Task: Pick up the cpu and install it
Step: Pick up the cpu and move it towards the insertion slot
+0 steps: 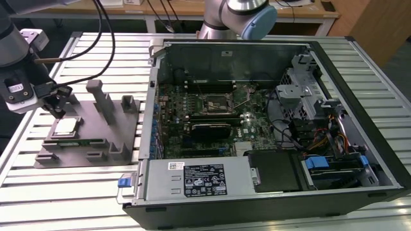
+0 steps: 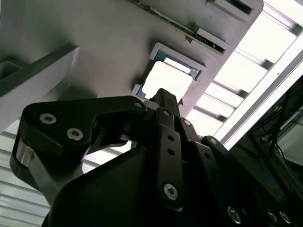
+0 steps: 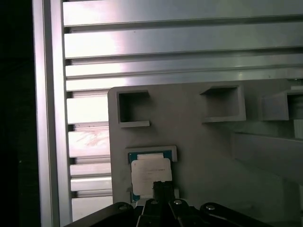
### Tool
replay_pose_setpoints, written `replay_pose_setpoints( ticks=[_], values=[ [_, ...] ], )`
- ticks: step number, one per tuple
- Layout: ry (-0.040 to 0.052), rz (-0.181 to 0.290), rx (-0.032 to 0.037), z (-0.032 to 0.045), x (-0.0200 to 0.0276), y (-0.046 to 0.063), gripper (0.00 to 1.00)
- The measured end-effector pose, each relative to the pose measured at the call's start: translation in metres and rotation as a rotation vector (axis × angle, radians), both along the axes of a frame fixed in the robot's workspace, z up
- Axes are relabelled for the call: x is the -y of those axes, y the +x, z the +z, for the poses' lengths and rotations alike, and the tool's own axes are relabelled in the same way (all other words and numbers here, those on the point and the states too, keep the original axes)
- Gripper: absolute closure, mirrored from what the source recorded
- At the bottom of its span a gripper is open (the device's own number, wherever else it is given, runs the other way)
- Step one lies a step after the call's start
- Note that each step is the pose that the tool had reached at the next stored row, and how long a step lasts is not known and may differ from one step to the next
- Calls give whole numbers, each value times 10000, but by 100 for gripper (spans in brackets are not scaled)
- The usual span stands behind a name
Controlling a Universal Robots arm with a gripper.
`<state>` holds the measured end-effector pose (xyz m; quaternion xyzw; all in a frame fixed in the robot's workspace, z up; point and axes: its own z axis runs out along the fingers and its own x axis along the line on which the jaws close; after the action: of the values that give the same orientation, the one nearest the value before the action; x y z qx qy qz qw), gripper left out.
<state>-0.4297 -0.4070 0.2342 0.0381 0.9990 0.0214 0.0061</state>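
The exterior view's right has the open computer case [image 1: 334, 62]; in both wrist views the cpu [image 3: 150, 171] lies in the grey fixture's [image 3: 203, 156] recess; the gripper [image 3: 163, 185] is just above it, and its jaws are shut.

The cpu [image 3: 150, 171] has a smooth metal top, silvery-white with a soft shine. Under it, the holder plate [image 3: 203, 142] looks like grey plastic, matt and without any gloss. The bench [image 1: 38, 211] is made of ribbed bare metal slats, bright and strongly reflecting the light. The gripper [image 2: 163, 94] is matt black, with small shiny metal screws. The computer case [image 1: 270, 208] is dark and matt outside and dull grey sheet metal inside. On its metal box [image 1: 160, 183] sticks a white paper label [image 1: 205, 179].
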Motion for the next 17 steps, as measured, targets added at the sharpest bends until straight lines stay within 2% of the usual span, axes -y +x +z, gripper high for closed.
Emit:
replay_pose_setpoints(
  ticks=[5, 12, 17],
  values=[
    [0, 10, 0, -81, 37, 0, 89],
    [0, 149, 0, -200, 39, -4, 89],
    [0, 151, 0, -261, 39, -45, 89]
  ],
)
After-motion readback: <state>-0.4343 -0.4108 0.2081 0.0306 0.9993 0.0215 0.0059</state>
